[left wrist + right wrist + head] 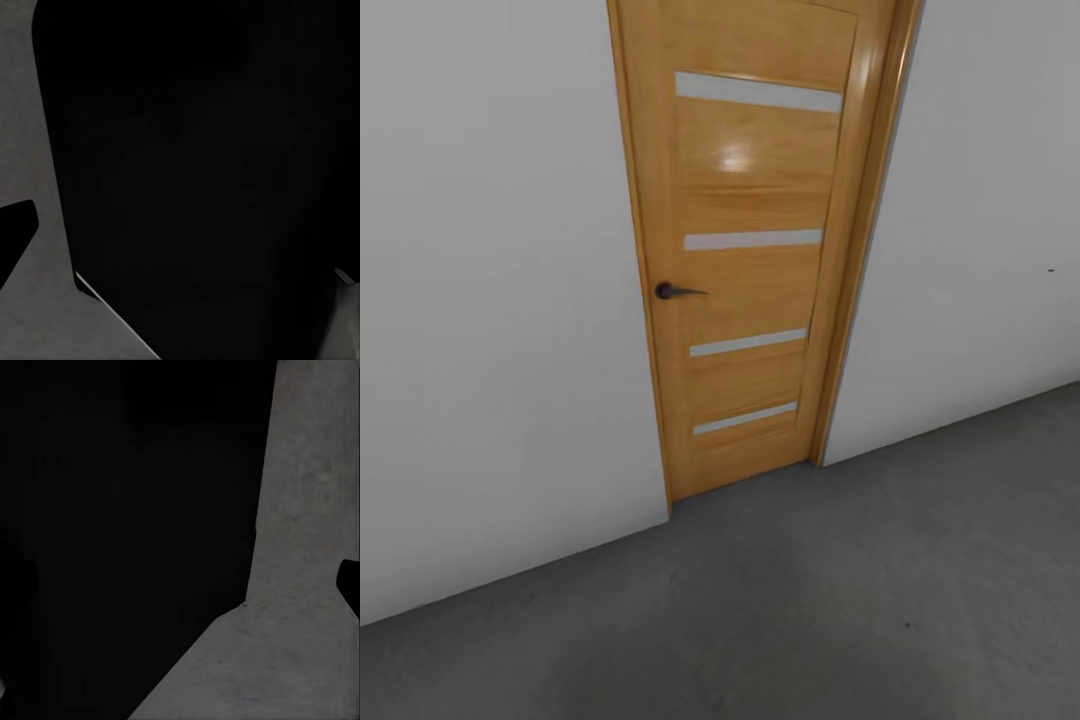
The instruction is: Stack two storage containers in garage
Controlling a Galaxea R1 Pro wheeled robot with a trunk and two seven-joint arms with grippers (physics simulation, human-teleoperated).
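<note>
Pale wall (490,300) on the left, then a closed wooden door (750,250) with 4 pale strips, grey concrete floor (810,600) below, so probably the garage. No bins around here. Can't tell either gripper's state. Guessing those thin-walled bins are light but flexy, best gripped at the rim

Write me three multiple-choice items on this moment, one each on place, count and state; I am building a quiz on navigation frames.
1. Where is the door?
A. Set in the white wall
B. Lying on the floor
C. Beside a fireplace

2. How many pale strips cross the door?
A. Two
B. Four
C. Six

3. What state is the door in?
A. Wide open
B. Off its hinges
C. Shut

Answers:
1 A, the wall flanks it on both sides.
2 B, four strips show, from the top down towards the grey floor.
3 C, it sits flush in its frame, handle level.
</note>
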